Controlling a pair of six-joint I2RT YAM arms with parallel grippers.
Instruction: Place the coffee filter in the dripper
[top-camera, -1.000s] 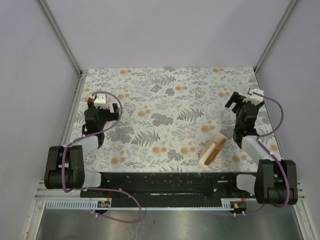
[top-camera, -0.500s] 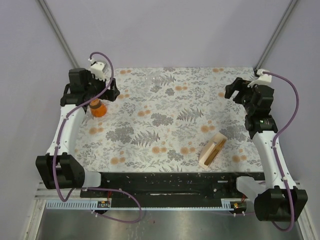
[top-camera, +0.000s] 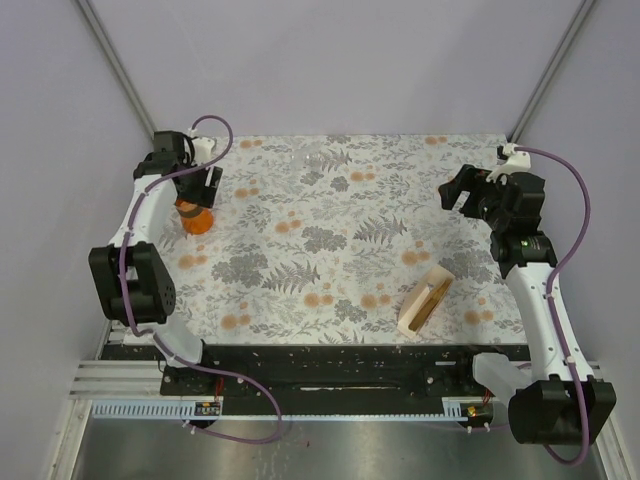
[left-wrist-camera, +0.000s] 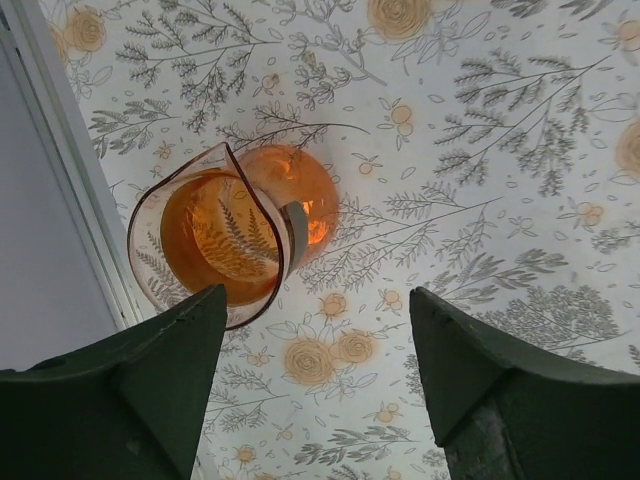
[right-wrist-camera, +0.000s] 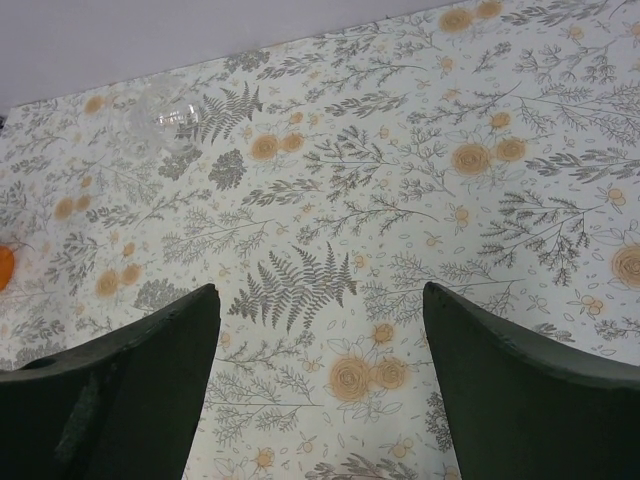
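"What's the biggest thing you can see from there?"

"The table with the grey-and-orange flowered cloth. A black-and-white arm reaches out over each side of it."

"And the hands?"

"The left gripper is out at the far left edge, its two dark green fingers spread wide but starting to close at the dripper's rim. The right gripper hangs over the far right part of the cloth, well apart from everything. It gapes a little wider and is empty."

"What's lying near the front?"

"A beige wedge-shaped holder with brown papers in its slot, on the right side, close to the right arm's base."

"Where's the dripper?"

"The small clear funnel-topped vessel with the orange base stands upright by the left edge, right below the left gripper, nearer its left finger."

"And the coffee filter?"

"I can't pick a single filter out. All I see are the papers in that holder."
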